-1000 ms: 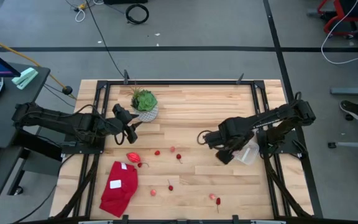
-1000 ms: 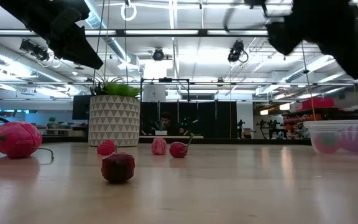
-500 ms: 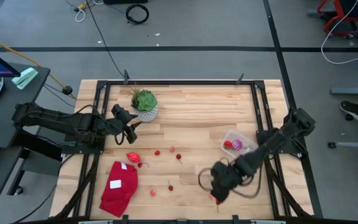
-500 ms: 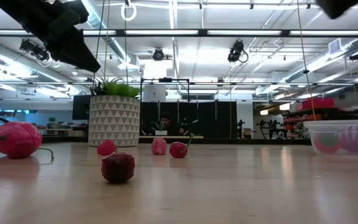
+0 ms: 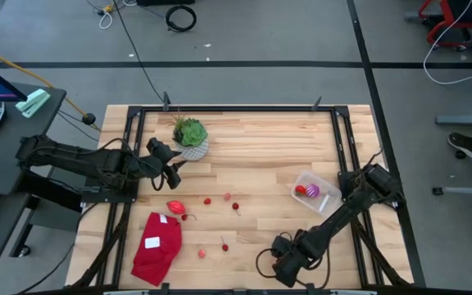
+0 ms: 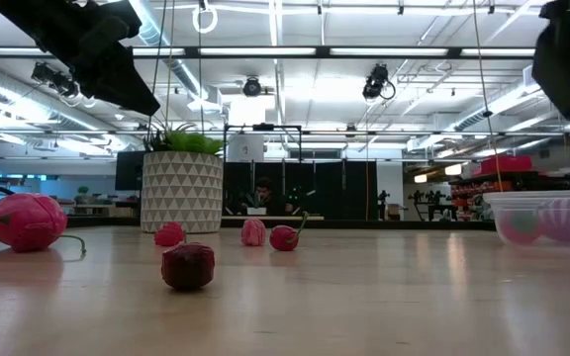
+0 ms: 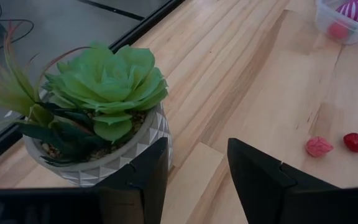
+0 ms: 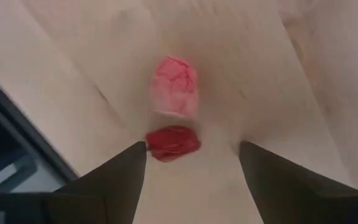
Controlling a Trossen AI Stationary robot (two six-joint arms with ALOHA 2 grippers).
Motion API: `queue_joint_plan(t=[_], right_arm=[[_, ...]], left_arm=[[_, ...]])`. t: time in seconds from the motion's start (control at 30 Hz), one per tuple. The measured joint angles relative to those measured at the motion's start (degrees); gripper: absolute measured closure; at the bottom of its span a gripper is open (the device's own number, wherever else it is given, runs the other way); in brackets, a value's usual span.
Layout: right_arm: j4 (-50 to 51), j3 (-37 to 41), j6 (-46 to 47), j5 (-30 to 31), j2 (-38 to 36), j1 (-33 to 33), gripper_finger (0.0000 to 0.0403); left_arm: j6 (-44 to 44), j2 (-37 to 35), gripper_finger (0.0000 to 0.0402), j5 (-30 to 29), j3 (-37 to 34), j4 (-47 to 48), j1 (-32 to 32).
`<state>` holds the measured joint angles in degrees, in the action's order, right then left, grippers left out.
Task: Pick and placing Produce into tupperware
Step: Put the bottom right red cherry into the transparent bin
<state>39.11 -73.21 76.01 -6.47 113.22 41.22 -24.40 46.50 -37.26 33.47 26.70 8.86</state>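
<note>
The clear tupperware (image 5: 316, 190) stands near the table's right edge with a red piece and the purple-striped ball (image 5: 312, 192) inside. It also shows in the low view (image 6: 547, 218). Loose produce lies mid-table: a big pink fruit (image 5: 175, 207) and small berries (image 5: 227, 197), (image 5: 224, 244). My right gripper (image 5: 288, 262) is low at the near edge, open. In its wrist view (image 8: 192, 146) a red berry (image 8: 173, 142) lies between the fingers and a pink berry (image 8: 174, 93) just beyond. My left gripper (image 7: 197, 149) waits open beside the plant pot. My right gripper comes at the red berry (image 8: 166, 142) from above. The berry lies on the table right beside one fingertip (image 8: 138, 155). I cannot tell whether that finger touches it. The other finger stands well apart.
A green plant in a white patterned pot (image 5: 191, 138) stands at the far left. A red cloth with a white label (image 5: 157, 246) lies at the near left. The black frame rails run along the table's edges, and the near edge is close to my right gripper.
My right gripper has swung from beside the tupperware toward the table's near edge and come down over the two berries there, which it now covers in the high view. The tupperware and the other produce have stayed in place.
</note>
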Motion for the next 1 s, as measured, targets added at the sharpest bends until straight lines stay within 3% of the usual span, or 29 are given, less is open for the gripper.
queue_joint_plan(t=[0.53, 1.0], right_arm=[[-0.45, -0.11, 4.98, -0.26, 0.86, -0.97, 0.0136], [-1.98, 0.04, 5.38, -0.94, 1.11, -0.98, 0.0195]], left_arm=[[2.20, 0.00, 0.0230, 0.00, -0.02, -0.12, -0.02], [2.19, -0.01, 0.0230, 0.00, -0.02, -0.17, -0.02]])
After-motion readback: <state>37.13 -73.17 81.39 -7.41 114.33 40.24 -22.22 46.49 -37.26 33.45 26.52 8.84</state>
